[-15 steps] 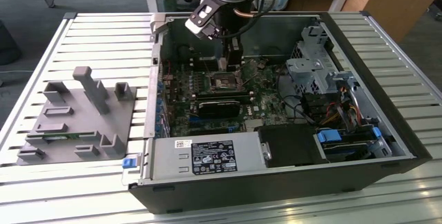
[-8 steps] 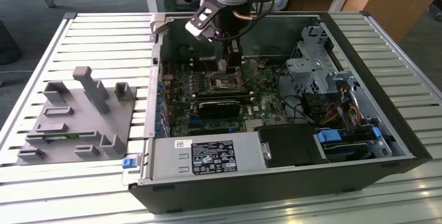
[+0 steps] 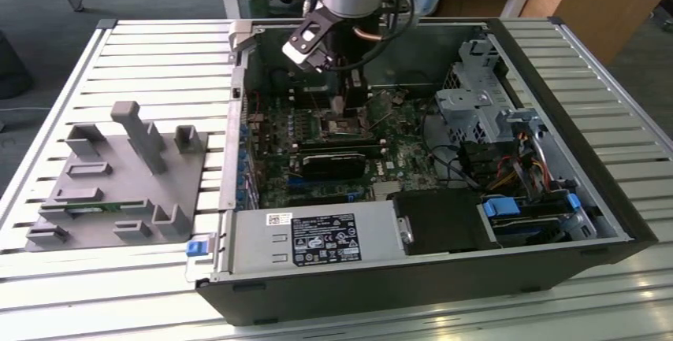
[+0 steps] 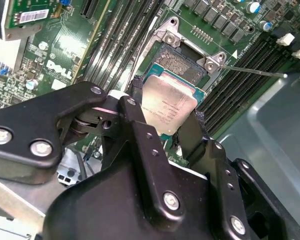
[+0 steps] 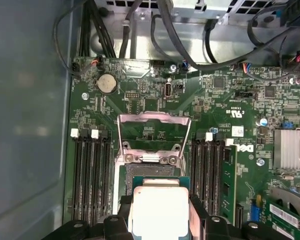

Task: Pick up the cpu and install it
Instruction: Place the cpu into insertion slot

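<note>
— How will the cpu (image 4: 166, 100) handle?
— Light, stiff and fragile underneath, I judge; best taken by 2 opposite edges. My gripper (image 4: 168, 107) is clamped on it that way, a finger (image 4: 140, 125) on each rim.
— Where is it?
— Over the open socket (image 4: 182, 62), upper centre of the exterior view, inside the case (image 3: 421, 286). I cannot tell if it touches.

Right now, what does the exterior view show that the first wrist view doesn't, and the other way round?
Exterior view: the grey parts tray on the slatted table, and the power supply. First wrist view: the chip between the fingers at the open socket, and a coin battery. Both: the green motherboard inside the case.
</note>
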`<action>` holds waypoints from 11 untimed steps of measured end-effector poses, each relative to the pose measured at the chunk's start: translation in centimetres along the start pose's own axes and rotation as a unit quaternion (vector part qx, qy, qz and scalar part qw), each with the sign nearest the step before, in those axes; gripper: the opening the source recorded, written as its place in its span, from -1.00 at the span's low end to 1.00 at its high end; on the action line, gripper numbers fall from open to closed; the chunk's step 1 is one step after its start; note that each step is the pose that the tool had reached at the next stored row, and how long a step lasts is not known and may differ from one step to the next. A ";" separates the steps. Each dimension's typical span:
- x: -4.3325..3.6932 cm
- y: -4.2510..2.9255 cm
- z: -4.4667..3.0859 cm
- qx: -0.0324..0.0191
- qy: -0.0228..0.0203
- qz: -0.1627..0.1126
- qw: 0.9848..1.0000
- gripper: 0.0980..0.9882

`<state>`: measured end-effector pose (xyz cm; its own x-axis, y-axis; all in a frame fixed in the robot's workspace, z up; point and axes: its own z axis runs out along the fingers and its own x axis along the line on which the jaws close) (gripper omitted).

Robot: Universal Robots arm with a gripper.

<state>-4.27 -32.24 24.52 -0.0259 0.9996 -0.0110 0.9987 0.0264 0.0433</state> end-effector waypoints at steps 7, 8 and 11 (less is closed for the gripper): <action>0.01 -0.09 1.12 0.000 0.000 0.000 1.000 -0.02; 0.01 -0.10 1.21 0.000 0.000 0.000 1.000 -0.02; 0.02 -0.11 1.48 0.000 0.000 0.000 1.000 -0.02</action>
<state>-4.31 -32.24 23.04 -0.0257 0.9996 -0.0109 0.9987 0.0261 0.0433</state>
